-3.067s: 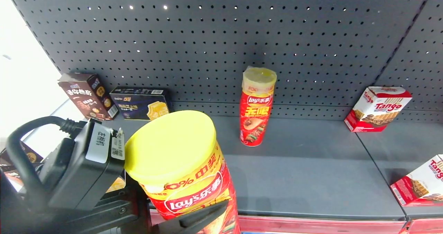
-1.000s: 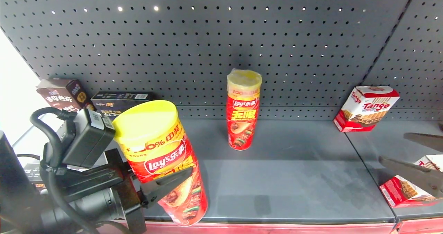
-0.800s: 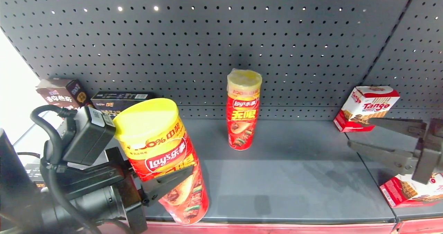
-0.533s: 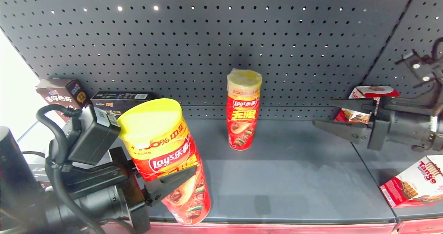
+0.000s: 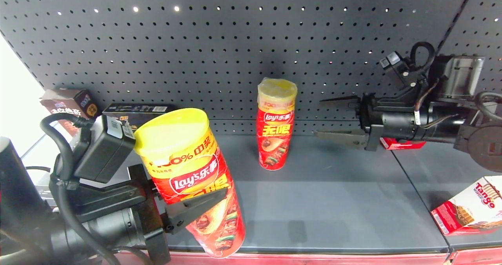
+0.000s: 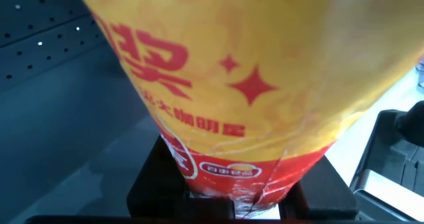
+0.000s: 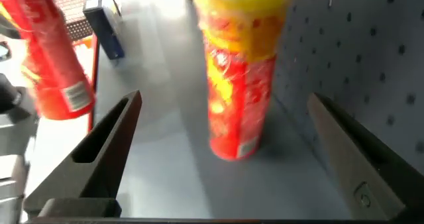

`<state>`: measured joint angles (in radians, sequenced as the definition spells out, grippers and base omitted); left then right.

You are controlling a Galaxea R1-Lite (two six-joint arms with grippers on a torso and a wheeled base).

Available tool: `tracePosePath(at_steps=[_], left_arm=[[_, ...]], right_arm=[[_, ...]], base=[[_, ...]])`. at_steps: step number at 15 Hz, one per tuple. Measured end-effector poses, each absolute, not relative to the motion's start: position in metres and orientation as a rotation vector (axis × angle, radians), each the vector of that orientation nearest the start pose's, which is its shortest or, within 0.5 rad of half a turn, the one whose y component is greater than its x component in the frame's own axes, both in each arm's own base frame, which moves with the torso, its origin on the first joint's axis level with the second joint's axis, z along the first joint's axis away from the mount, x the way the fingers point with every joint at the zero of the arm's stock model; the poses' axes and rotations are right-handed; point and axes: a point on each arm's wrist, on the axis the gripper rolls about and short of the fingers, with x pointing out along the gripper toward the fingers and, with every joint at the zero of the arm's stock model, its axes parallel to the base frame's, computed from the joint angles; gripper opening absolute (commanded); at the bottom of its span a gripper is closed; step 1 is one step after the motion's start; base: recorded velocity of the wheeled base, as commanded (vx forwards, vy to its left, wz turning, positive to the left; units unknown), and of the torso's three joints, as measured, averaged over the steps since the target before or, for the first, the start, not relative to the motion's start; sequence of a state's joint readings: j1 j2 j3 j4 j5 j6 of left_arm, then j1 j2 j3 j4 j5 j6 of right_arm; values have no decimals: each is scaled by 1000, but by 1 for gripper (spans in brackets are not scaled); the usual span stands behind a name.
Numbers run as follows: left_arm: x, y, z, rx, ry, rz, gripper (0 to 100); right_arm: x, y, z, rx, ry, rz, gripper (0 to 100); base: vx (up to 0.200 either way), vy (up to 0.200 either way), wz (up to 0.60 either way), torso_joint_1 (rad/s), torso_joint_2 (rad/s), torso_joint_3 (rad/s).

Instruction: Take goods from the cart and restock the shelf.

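The left tool [image 5: 204, 202] pinches a chip can [image 5: 192, 178] around its lower half. The can is tilted, with its base over the front edge of the shelf [image 5: 333, 202], towards the left end. The right tool [image 5: 319, 117] is spread and empty. It points at a second chip can [image 5: 275, 124], which stands upright near the back edge, and is apart from it.

Count:
- Two chip cans.
- Two wafer boxes [image 5: 470, 206] at the right end.
- Two dark boxes [image 5: 137, 112] at the back left corner.
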<state>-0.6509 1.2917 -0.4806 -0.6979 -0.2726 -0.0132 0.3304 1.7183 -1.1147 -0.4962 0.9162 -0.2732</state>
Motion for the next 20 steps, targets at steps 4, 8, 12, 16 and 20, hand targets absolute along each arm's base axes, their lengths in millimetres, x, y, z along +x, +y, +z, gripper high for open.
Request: tracePosePath(at_steps=[4,8,12,16,20], left_arm=[[151,-123,202,10,124,-922,0],[151,-123,200,7,131,-921,0],[151,-122,198,8,140,-918,0],[154,-120,198,8,143,-900,0],[155,-120,197,8,146,-897,0]], right_arm=[[330,135,241,-210,-86,1276,100],[350,147,233,-208,-83,1291,100],[360,164,224,-205,-77,1322,100],[367,177,210,-201,-65,1347,100],[374,187,194,-196,-42,1361,100]], base=[[0,0,0,0,0,0],[0,0,0,0,0,0],[0,0,0,0,0,0],[0,0,0,0,0,0],[0,0,0,0,0,0]])
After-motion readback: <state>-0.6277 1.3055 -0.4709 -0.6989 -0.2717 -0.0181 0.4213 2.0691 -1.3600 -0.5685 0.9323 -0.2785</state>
